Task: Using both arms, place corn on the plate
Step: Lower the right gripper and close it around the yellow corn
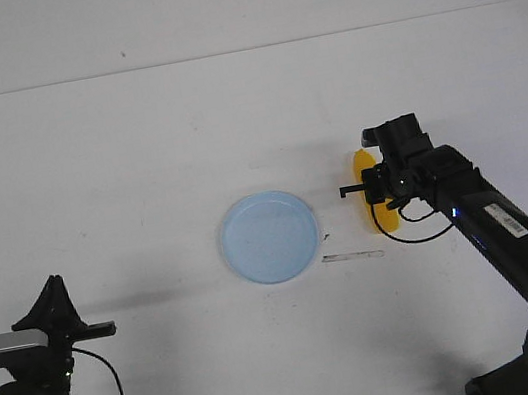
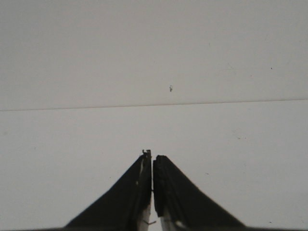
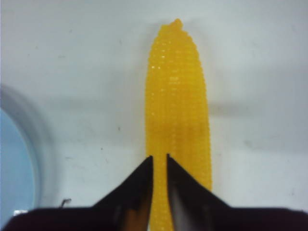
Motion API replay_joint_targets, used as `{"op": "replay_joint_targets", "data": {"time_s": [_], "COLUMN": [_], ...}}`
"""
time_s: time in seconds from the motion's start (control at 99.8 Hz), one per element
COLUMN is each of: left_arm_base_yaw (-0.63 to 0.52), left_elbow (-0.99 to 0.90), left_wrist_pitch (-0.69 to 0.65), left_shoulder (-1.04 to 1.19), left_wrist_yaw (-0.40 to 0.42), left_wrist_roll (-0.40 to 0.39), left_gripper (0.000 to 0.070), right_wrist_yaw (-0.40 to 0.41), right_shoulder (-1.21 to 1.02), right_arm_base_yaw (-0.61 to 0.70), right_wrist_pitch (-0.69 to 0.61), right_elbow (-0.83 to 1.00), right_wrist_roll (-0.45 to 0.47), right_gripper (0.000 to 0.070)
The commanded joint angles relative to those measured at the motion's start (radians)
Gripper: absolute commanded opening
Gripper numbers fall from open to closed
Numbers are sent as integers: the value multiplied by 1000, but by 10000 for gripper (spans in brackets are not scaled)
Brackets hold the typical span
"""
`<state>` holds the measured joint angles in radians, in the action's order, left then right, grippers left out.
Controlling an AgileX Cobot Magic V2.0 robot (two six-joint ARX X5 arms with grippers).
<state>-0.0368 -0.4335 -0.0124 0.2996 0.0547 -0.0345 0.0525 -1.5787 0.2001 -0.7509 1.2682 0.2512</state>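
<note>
1. Table (image 1: 136, 158), white and wide, carries everything; I use the plate as my landmark for the rest.
2. My right arm (image 1: 496, 219) reaches in from the near right corner toward the spot just right of the plate, black with a white label on its link and a loose black cable looping under the wrist.
3. My left arm (image 1: 32, 388) sits folded at the near left corner, well apart from the plate, with a grey camera on its wrist.
4. The plate (image 1: 270, 236) is round, pale blue, with a low rim, lying flat on the table between my two arms and nearer the right one. Nothing rests on it.
5. The corn (image 3: 177, 110), bright yellow, lies on the table just right of the plate, apart from its rim, with its tapered end pointing away from me.
6. My right gripper (image 3: 159, 161) hangs over the middle of the corn, its fingers drawn close with only a thin gap; I cannot tell whether they touch the cob.
7. My left gripper (image 2: 152, 161) has its fingers pressed together on nothing, over bare table.
8. A thin pale strip (image 1: 353, 257) lies on the table just right of the plate's near edge.
</note>
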Motion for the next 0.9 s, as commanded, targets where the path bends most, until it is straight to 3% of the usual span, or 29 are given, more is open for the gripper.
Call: {"op": "replay_joint_targets", "data": {"time_s": [0.0, 0.1, 0.291, 0.431, 0.892], "left_arm_base_yaw": [1, 1, 1, 1, 1], "left_elbow": [-2, -2, -2, -2, -2], "left_wrist_pitch": [-12, -12, -12, -12, -12], "left_shoulder": [-1, -1, -1, -1, -1], "left_wrist_yaw": [1, 1, 1, 1, 1], "left_wrist_roll": [-2, -2, -3, -3, -2], "left_gripper": [1, 1, 1, 1, 1], "right_wrist_yaw": [-2, -3, -30, -54, -54], "right_shoulder": [-23, -23, -27, -27, -53], "right_arm_base_yaw": [3, 3, 3, 2, 2], "right_wrist_pitch": [-4, -6, 2, 18, 77], "right_elbow": [26, 26, 26, 26, 22], "right_wrist_roll": [5, -10, -29, -48, -67], "right_gripper": [197, 366, 399, 561, 566]}}
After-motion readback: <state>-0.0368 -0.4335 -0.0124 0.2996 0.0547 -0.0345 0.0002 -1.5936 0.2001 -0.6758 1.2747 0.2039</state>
